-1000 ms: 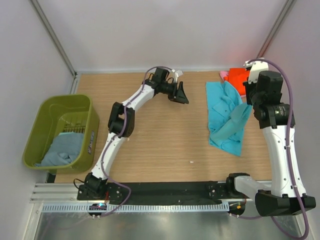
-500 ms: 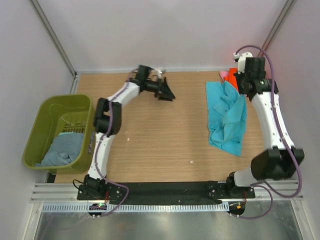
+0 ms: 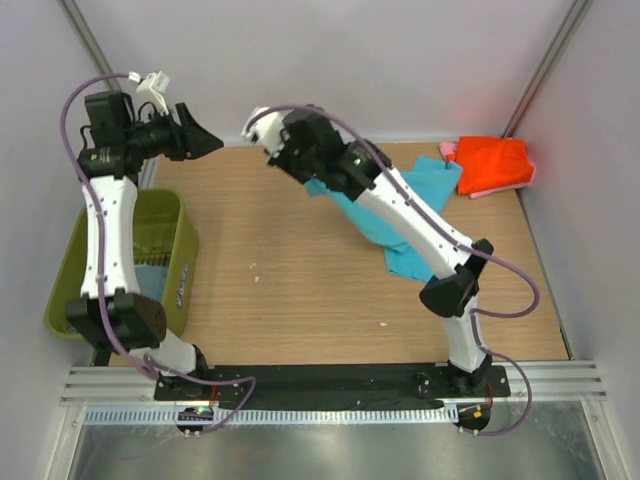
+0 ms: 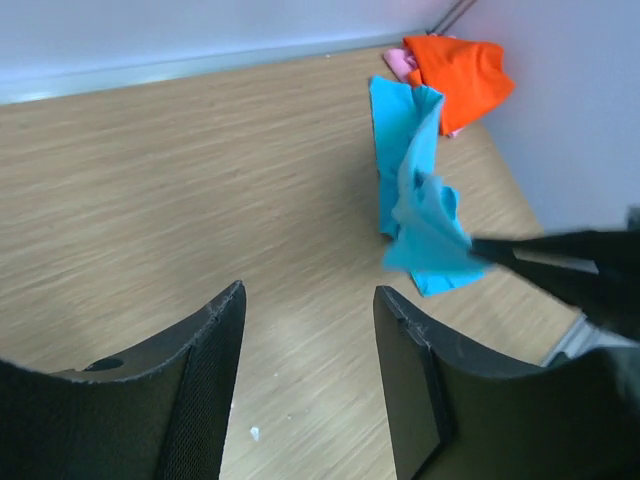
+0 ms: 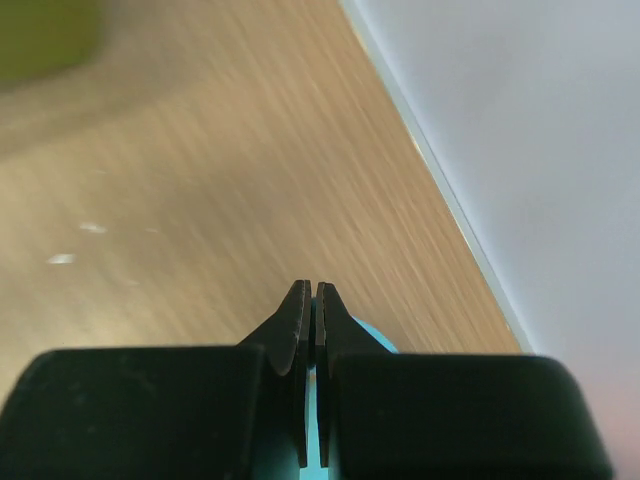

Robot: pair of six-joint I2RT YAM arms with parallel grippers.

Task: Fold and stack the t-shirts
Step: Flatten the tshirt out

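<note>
— What is on the wooden table [image 3: 300, 290]?
— At the left, an olive-green bin [image 3: 184, 250] holds the grey-blue t-shirt [image 3: 150, 285]. Raised near it, the left hand [image 4: 310, 295] hangs open and empty.
— And the right hand [image 5: 309, 292]?
— Clamped on the turquoise t-shirt [image 3: 432, 186], one end raised off the table. The orange-red t-shirt [image 3: 493, 165] lies on the pink t-shirt [image 3: 447, 150] in the far right corner.

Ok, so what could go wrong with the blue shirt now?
The right gripper pinches only an edge of the turquoise shirt, so it might slip out. The shirt hangs bunched and twisted, so it may land crumpled and be harder to fold. The left gripper is open and close by, so it can help.
</note>
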